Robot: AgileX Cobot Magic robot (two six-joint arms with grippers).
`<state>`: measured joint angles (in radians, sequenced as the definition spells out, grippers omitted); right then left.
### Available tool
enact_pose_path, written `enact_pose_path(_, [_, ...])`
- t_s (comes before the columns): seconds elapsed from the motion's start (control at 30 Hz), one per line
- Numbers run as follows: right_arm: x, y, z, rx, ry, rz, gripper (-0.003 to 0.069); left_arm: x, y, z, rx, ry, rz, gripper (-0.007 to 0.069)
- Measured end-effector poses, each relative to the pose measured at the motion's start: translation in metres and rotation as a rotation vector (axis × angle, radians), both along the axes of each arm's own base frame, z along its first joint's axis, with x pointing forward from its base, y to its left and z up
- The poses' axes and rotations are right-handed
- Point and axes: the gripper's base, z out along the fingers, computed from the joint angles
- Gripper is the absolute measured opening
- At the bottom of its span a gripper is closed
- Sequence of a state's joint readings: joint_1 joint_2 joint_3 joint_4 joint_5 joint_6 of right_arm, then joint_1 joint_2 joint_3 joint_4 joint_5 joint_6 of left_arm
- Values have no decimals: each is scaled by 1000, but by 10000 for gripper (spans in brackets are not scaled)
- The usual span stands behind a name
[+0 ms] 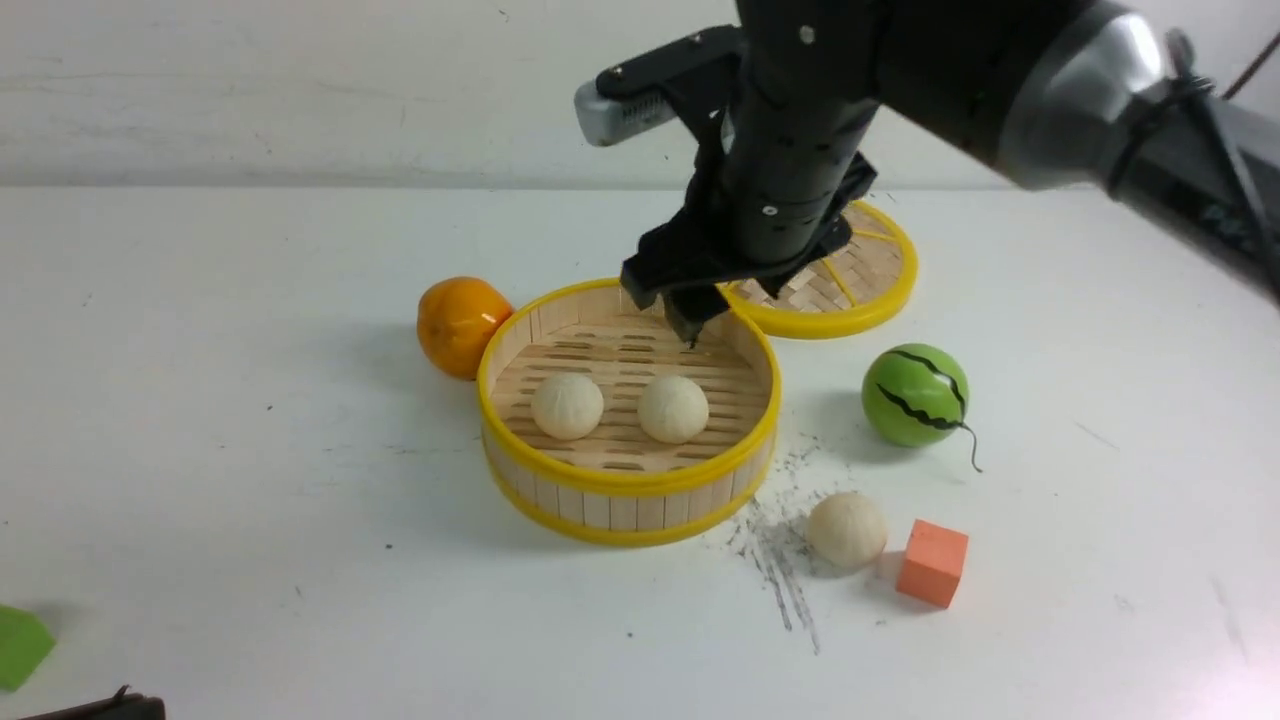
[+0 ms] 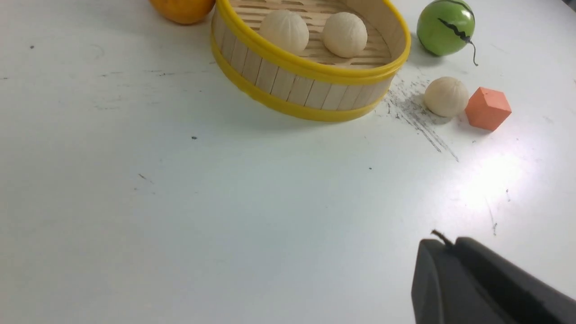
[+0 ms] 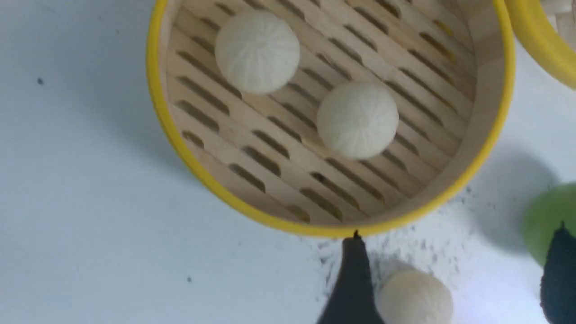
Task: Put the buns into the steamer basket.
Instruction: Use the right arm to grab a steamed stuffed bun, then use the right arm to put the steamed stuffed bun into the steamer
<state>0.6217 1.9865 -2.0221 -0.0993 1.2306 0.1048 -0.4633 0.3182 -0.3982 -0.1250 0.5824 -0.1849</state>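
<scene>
Two cream-white buns (image 1: pixel 567 405) (image 1: pixel 673 408) lie side by side on the slatted floor of the steamer basket (image 1: pixel 630 482). A third bun (image 1: pixel 846 529) rests on the table to the basket's front right, touching nothing but the table. My right gripper (image 1: pixel 670 305) hangs open over the basket's back rim, nothing between its fingers (image 3: pixel 355 274). The right wrist view looks down on both basket buns (image 3: pixel 257 51) (image 3: pixel 357 119) and the loose bun (image 3: pixel 414 297). My left gripper (image 2: pixel 443 243) is shut and empty, high over bare table well in front of the basket (image 2: pixel 315 74).
An orange (image 1: pixel 460 325) touches the basket's left side. The flat woven lid (image 1: pixel 860 290) lies behind the basket, partly under my right arm. A green watermelon ball (image 1: pixel 915 395) and an orange cube (image 1: pixel 933 562) sit right of the basket. A green scrap (image 1: pixel 20 645) lies front left.
</scene>
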Motion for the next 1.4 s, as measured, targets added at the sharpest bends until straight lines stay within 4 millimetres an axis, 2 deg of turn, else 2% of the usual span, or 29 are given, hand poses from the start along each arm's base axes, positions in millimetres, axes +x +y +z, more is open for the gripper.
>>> enact_pose_path(0.1, [-13,-18,-9,-39,58,-24,475,0,0,0,-2,1,0,27])
enact_pose_path(0.2, [-22,-45,-44,-116,178,-98,461,-1,-1,0,-17,5,-3,29])
enact_pose_path(0.23, [-22,-46,-43,-113,176,-103,460,-1,-1,0,-18,5,-3,29])
enact_pose_path(0.3, [-21,-59,-75,-129,222,-160,459,-1,-1,0,-21,6,-4,33])
enact_pose_path(0.33, [-20,-61,-85,-122,223,-178,458,-1,-1,0,-21,6,-4,35])
enact_pose_path(0.47, [-12,-61,-112,-70,192,-222,458,-1,-1,1,-27,8,-5,38])
enact_pose_path(0.77, [4,-52,-145,-37,157,-216,447,-1,-1,2,-40,2,-5,38])
enact_pose_path(0.87, [4,-53,-151,-60,173,-215,374,-1,-1,2,-43,-2,-4,38])
enact_pose_path(0.9, [5,-53,-151,-61,172,-214,360,-1,-1,2,-43,-2,-4,38])
enact_pose_path(0.93, [4,-54,-151,-78,173,-211,302,-1,-1,2,-43,-2,-4,39])
enact_pose_path(0.97, [4,-54,-150,-81,174,-211,282,-1,-1,2,-43,-2,-4,39])
enact_pose_path(1.07, [7,-55,-144,-101,170,-209,129,-1,-1,2,-44,-2,-4,39])
enact_pose_path(1.1, [10,-53,-132,-104,150,-203,46,-1,-1,2,-44,-2,-4,40])
enact_pose_path(1.17, [12,-49,-121,-100,128,-187,20,-1,-1,2,-44,-2,-4,42])
enact_pose_path(1.27, [14,-22,-62,-42,-25,-76,16,-1,-1,2,-45,-2,-4,48])
enact_pose_path(1.4, [11,10,-23,48,-168,18,16,-1,-1,2,-46,-4,-4,50])
